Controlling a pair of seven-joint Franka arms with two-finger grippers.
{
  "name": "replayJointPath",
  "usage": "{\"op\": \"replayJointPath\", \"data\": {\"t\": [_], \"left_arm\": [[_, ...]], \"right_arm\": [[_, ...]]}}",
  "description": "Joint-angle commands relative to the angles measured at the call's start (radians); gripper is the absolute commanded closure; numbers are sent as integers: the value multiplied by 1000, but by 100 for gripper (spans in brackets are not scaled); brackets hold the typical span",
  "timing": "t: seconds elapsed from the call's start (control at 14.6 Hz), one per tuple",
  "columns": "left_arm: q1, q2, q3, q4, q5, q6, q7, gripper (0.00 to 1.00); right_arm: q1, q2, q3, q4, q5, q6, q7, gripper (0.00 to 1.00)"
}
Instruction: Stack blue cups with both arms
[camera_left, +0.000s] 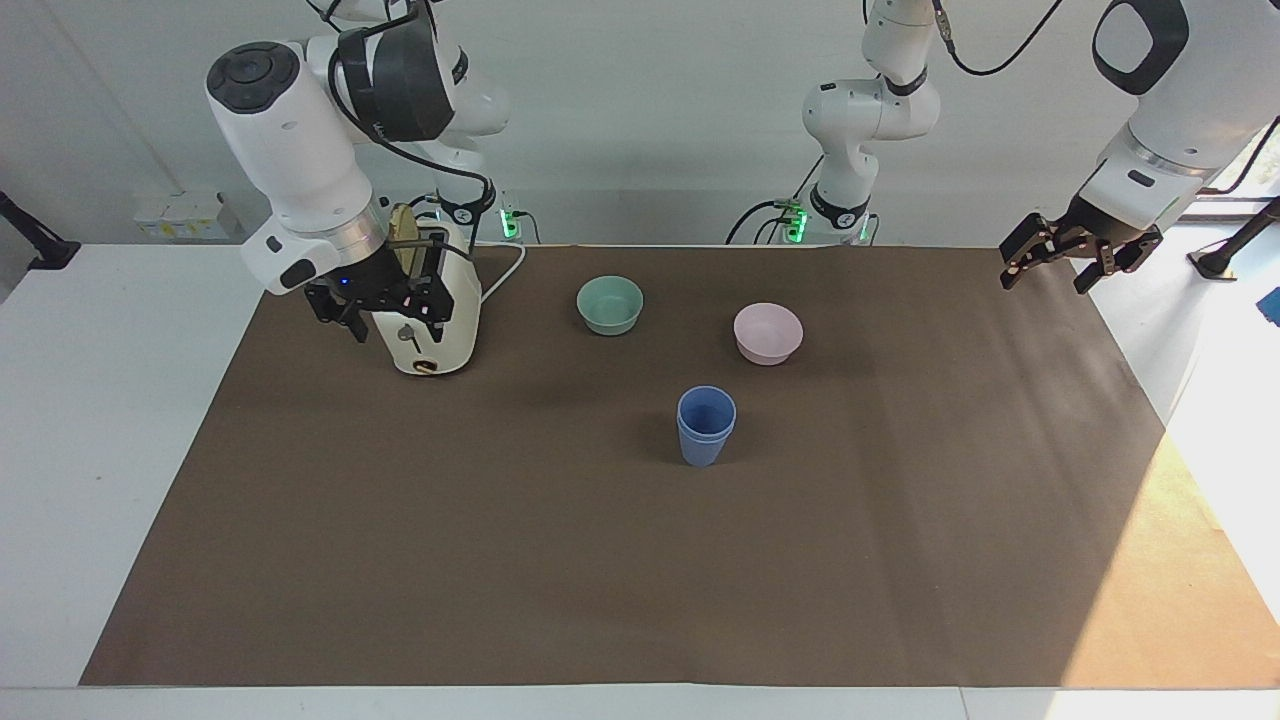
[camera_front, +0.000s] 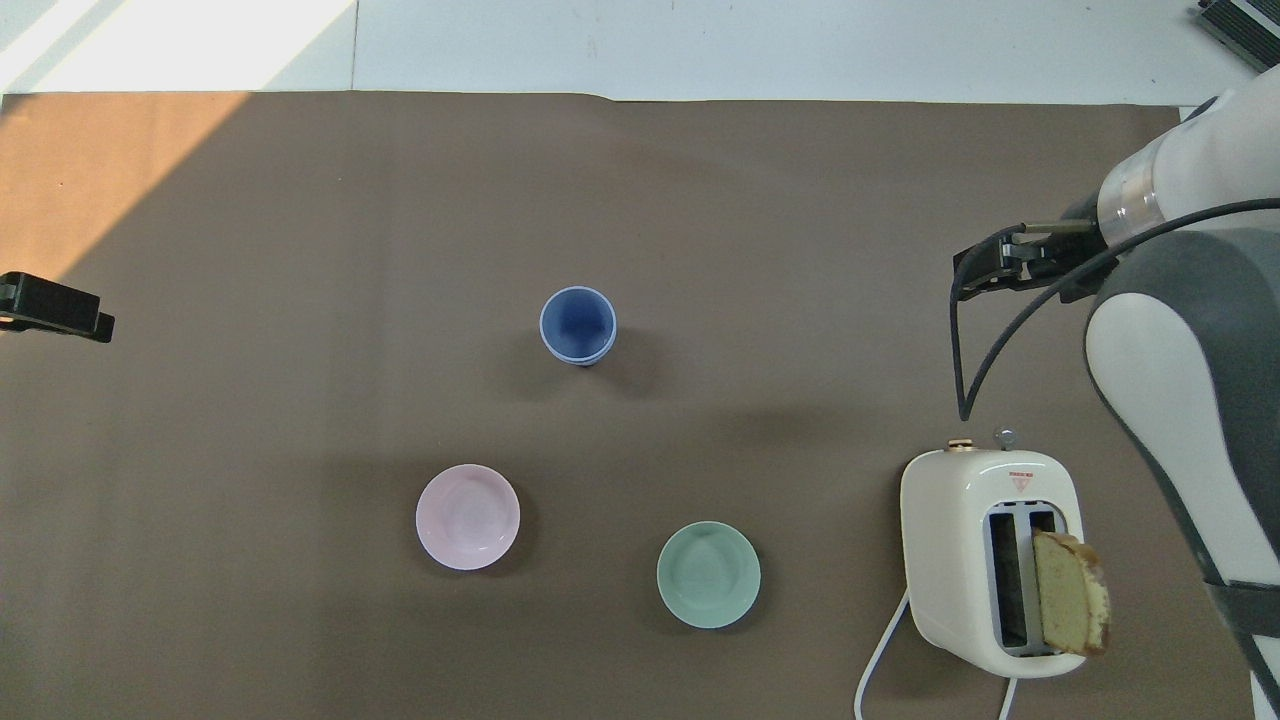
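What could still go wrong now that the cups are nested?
The right gripper, open and empty, hangs close by the toaster and its bread slice; a careless retreat could clip them. The upper of the stacked blue cups sits proud, so a bump could tip the stack. The left gripper waits at the mat's edge.

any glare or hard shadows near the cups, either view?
Facing view: sunlight washes the mat corner at the left arm's end; the stacked blue cups sit in even light with a soft shadow. Overhead view: the same sun patch lies at the mat's corner, clear of the cups; no glare there.
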Motion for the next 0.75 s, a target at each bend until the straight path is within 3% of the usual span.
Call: {"op": "replayJointPath", "data": {"t": [0.0,0.69], "left_arm": [[6,-16,-7,-13,18,11,6,0],[7,-13,-4,-11,23,17,8,0]], "right_arm": [[-16,-23,6,-29,24,27,-13,0],[-17,-22,4,-26,26,26,-13,0]]}}
